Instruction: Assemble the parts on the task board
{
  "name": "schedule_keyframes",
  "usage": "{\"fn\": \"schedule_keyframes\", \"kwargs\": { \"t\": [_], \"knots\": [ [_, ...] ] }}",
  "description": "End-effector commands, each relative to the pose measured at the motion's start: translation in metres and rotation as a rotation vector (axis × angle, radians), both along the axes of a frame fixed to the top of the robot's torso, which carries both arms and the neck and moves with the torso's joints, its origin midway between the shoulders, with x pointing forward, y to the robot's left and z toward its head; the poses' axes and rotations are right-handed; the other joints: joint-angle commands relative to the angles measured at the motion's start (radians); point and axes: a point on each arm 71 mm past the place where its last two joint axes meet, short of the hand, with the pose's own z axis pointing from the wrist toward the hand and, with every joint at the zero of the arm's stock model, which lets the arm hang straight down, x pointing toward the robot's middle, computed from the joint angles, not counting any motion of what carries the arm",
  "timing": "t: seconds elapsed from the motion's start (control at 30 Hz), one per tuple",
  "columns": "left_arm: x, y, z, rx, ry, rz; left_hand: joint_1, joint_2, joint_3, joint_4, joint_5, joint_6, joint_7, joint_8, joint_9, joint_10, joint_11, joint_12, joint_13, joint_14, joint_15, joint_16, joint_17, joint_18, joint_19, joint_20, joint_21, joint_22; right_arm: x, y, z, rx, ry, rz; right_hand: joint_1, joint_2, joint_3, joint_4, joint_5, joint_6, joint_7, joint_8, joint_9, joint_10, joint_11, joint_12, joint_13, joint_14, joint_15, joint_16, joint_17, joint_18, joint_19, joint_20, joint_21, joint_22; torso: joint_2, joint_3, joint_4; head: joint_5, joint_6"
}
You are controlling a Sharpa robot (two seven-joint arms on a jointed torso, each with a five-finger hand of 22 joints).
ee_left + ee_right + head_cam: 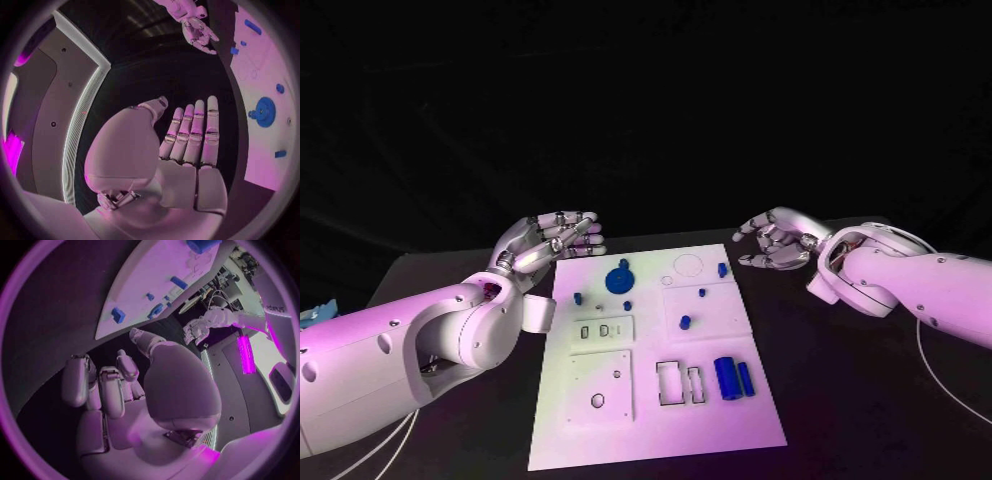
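Both silver hands hovering empty, fingers apart: left hand (554, 240) nearer round blue disc part (619, 281) on white task board (718, 425); right hand (773, 239) beyond far corner.

Robot lab bench
A black table (862, 400) carries a white task board (646, 420); dark backdrop behind it.

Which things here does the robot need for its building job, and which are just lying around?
For the job:
- task board
- round blue part
- blue cylinder
- small blue parts
- left robot hand, holding nothing
- right robot hand, holding nothing

Just lying about:
- black table
- something pale blue at the table's left edge, too cut off to name
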Motion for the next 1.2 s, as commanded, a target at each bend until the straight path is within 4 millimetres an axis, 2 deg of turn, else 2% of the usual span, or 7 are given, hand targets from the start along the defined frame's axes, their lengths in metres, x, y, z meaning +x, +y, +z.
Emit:
{"fn": "schedule_keyframes", "kwargs": {
  "t": [0.03, 0.27, 0.4, 0.6, 0.77, 0.97, 1.2],
  "knots": [
    [-0.001, -0.001, 0.001, -0.014, -0.009, -0.021, 0.000, -0.002, 0.004, -0.003, 0.002, 0.000, 0.038, -0.002, 0.000, 0.010, 0.001, -0.006, 0.000, -0.009, 0.001, -0.006, 0.002, 0.004, 0.000, 0.002, -0.006, -0.001, 0.001, 0.004, -0.005, -0.019, -0.026, 0.016, 0.013, 0.001, -0.002, -0.007, 0.004, -0.009, 0.002, -0.007, -0.002, 0.000, 0.006, -0.006, 0.000, 0.082, 0.010, -0.002, 0.173, -0.007, 0.001, 0.009, -0.006, 0.001, 0.001, -0.0019, 0.0018, 0.001, -0.005],
    [-0.001, 0.000, 0.001, -0.013, -0.009, -0.019, 0.000, -0.002, 0.004, -0.003, 0.002, 0.000, 0.038, -0.002, 0.000, 0.010, 0.001, -0.006, 0.000, -0.009, 0.001, -0.006, 0.002, 0.004, 0.000, 0.002, -0.006, -0.001, 0.002, 0.010, -0.017, -0.042, -0.007, 0.015, 0.018, 0.001, 0.000, -0.012, 0.004, -0.015, 0.000, -0.009, -0.004, 0.002, 0.006, -0.004, 0.002, 0.083, 0.010, -0.001, 0.175, -0.007, 0.002, 0.010, -0.006, 0.002, 0.004, -0.0010, 0.0038, 0.003, -0.012],
    [-0.001, 0.000, 0.001, -0.013, -0.009, -0.018, 0.000, -0.002, 0.004, -0.003, 0.002, 0.000, 0.038, -0.002, 0.000, 0.010, 0.001, -0.006, 0.000, -0.009, 0.001, -0.006, 0.002, 0.004, 0.000, 0.002, -0.006, -0.001, 0.003, 0.012, -0.023, -0.050, -0.001, 0.014, 0.022, 0.003, 0.003, -0.016, 0.004, -0.014, -0.001, -0.007, -0.004, 0.002, 0.005, -0.004, 0.002, 0.083, 0.009, -0.001, 0.175, -0.007, 0.002, 0.010, -0.006, 0.003, 0.003, 0.0000, 0.0010, 0.005, -0.016],
    [-0.002, 0.000, 0.002, -0.013, -0.010, -0.018, 0.000, -0.002, 0.004, -0.003, 0.002, 0.000, 0.038, -0.002, 0.000, 0.010, 0.001, -0.006, 0.000, -0.009, 0.001, -0.006, 0.002, 0.004, 0.000, 0.002, -0.006, -0.001, 0.004, 0.014, -0.025, -0.059, -0.001, 0.010, 0.027, 0.009, 0.011, -0.022, 0.006, -0.007, -0.002, -0.002, -0.003, 0.006, 0.003, -0.001, 0.006, 0.083, 0.008, -0.001, 0.178, -0.007, 0.005, 0.009, -0.003, 0.007, 0.003, -0.0011, 0.0026, 0.005, -0.021],
    [-0.002, 0.000, 0.002, -0.013, -0.009, -0.019, 0.000, -0.002, 0.004, -0.003, 0.002, 0.000, 0.038, -0.002, 0.000, 0.010, 0.001, -0.006, 0.000, -0.009, 0.001, -0.006, 0.002, 0.004, 0.000, 0.002, -0.006, -0.001, 0.005, 0.016, -0.027, -0.064, 0.001, 0.005, 0.028, 0.015, 0.018, -0.025, 0.004, 0.007, 0.000, 0.006, -0.001, 0.011, 0.004, 0.002, 0.009, 0.084, 0.007, 0.000, 0.180, -0.009, 0.009, 0.009, 0.002, 0.013, 0.003, 0.0000, 0.0037, 0.007, -0.025],
    [-0.002, 0.000, 0.002, -0.013, -0.009, -0.019, 0.000, -0.002, 0.004, -0.003, 0.002, 0.000, 0.038, -0.002, 0.000, 0.010, 0.001, -0.006, 0.000, -0.009, 0.001, -0.006, 0.002, 0.004, 0.000, 0.002, -0.006, -0.001, 0.007, 0.018, -0.029, -0.074, 0.003, -0.002, 0.031, 0.021, 0.029, -0.032, 0.000, 0.023, 0.002, 0.015, 0.000, 0.017, 0.005, 0.006, 0.014, 0.085, 0.008, 0.001, 0.183, -0.009, 0.011, 0.009, 0.004, 0.017, 0.003, 0.0012, 0.0032, 0.010, -0.030],
    [-0.002, 0.001, 0.002, -0.013, -0.009, -0.018, 0.001, -0.002, 0.007, -0.006, 0.002, 0.000, 0.038, -0.003, 0.000, 0.012, 0.000, -0.008, 0.000, -0.010, 0.001, -0.007, 0.003, 0.004, 0.000, 0.002, -0.007, -0.002, 0.009, 0.022, -0.034, -0.086, 0.015, -0.001, 0.028, 0.023, 0.035, -0.035, -0.003, 0.036, 0.002, 0.021, 0.000, 0.022, 0.005, 0.009, 0.017, 0.085, 0.009, 0.002, 0.185, -0.010, 0.012, 0.010, 0.006, 0.020, 0.002, 0.0005, 0.0017, 0.012, -0.034]
  ]
}}
